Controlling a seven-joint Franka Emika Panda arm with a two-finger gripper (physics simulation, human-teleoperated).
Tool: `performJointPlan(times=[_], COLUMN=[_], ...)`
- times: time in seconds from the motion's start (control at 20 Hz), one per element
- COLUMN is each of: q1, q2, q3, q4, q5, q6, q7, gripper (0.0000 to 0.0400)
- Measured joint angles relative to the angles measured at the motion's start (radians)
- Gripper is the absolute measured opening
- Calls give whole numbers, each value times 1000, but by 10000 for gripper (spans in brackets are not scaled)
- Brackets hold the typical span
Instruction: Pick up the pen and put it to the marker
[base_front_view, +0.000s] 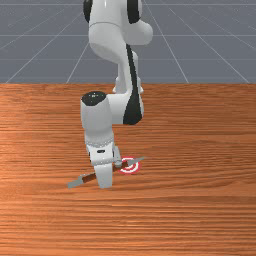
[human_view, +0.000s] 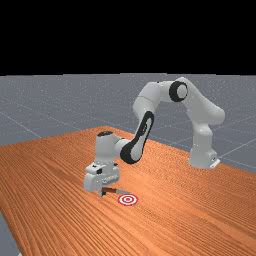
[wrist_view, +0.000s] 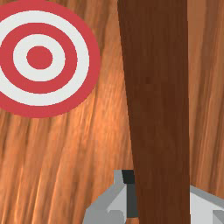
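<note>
Tool grips the pen; transfer appears the current step, requiring lateral travel to the marker, then lowering.

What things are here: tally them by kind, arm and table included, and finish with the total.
Pen: 1, held in the pincer
Round red-and-white marker: 1
Robot arm: 1
Wooden table: 1
Total: 4
</note>
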Motion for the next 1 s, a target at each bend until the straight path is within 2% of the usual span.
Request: performJointPlan(times=[0.05, 0.15, 0.25, 0.3, 0.35, 0.55, 0.6, 0.65, 0.75, 0.8, 0.85, 0.9, 0.95, 1.0], q1=[22, 13, 39, 39, 61, 97, 45, 79, 55, 66, 75, 76, 78, 78], q2=[-25, -108, -114, -83, -96, -81, -88, -118, -152, -166, -149, -136, -121, -119], q3=[-28, -30, -31, -18, -37, -38, 26, -13, 9, -5, -13, -15, -16, -16], q4=[-18, -177, -190, -133, -183, -154, -178, -239, -302, -329, -296, -290, -282, -280], q5=[13, 21, 14, -1, 14, 11, 38, 5, 23, 5, 7, 6, 5, 4], q6=[-49, 31, 37, -39, 47, 35, 38, 106, 108, 121, 71, 77, 82, 98], q7=[82, 95, 120, 74, 148, 182, 91, 130, 109, 113, 130, 130, 130, 130], gripper=[26, 9, 4, 2, 1, 1, 0, 0, 0, 157, 252, 310, 346, 362])
